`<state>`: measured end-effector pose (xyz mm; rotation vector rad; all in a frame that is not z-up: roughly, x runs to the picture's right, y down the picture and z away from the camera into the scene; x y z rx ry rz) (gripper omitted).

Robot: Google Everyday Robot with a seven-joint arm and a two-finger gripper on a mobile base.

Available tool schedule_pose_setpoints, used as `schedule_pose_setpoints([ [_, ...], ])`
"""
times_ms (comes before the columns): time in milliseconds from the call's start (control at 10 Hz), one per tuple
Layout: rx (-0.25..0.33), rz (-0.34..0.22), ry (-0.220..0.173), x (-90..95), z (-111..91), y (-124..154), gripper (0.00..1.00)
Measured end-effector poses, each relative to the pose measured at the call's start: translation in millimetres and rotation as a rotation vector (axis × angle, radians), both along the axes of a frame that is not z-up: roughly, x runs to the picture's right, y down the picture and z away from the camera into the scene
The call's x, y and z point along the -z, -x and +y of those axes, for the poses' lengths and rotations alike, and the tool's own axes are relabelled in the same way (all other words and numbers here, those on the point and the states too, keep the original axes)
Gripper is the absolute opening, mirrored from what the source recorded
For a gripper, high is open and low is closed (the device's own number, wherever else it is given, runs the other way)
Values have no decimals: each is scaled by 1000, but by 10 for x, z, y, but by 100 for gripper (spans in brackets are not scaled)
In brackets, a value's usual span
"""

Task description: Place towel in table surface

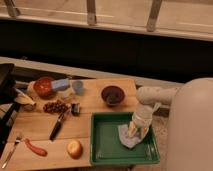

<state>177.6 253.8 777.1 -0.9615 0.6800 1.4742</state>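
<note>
A pale grey-blue towel (126,136) lies crumpled in the right half of a green tray (102,150) at the front right of the wooden table (95,107). My gripper (137,130) reaches down into the tray from the right, on a white arm (152,95). It sits right at the towel's upper right edge and touches it. The cloth's right part is hidden under the gripper.
On the table behind the tray is a dark bowl, and left of the tray are a grey cup (77,87), a blue block (61,83), a red bowl (44,86), a pile of dark fruit (55,106), a knife (57,127), an orange fruit (74,148), a red pepper (36,148) and a fork (10,150).
</note>
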Motion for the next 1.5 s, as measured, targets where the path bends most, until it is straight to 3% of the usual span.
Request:
schedule_pose_setpoints([
  [300,19,-18,-18,41,-16,74,5],
  [400,18,-21,-31,70,-65,88,1],
  [700,10,-43,-135,307,-533,195,0],
  [800,16,-64,-189,443,-778,304,0],
  [1100,27,-175,-367,786,-1544,881,0],
  [1300,15,-261,-450,897,-1822,1347,0],
  [1500,11,-268,-460,910,-1850,1383,0],
])
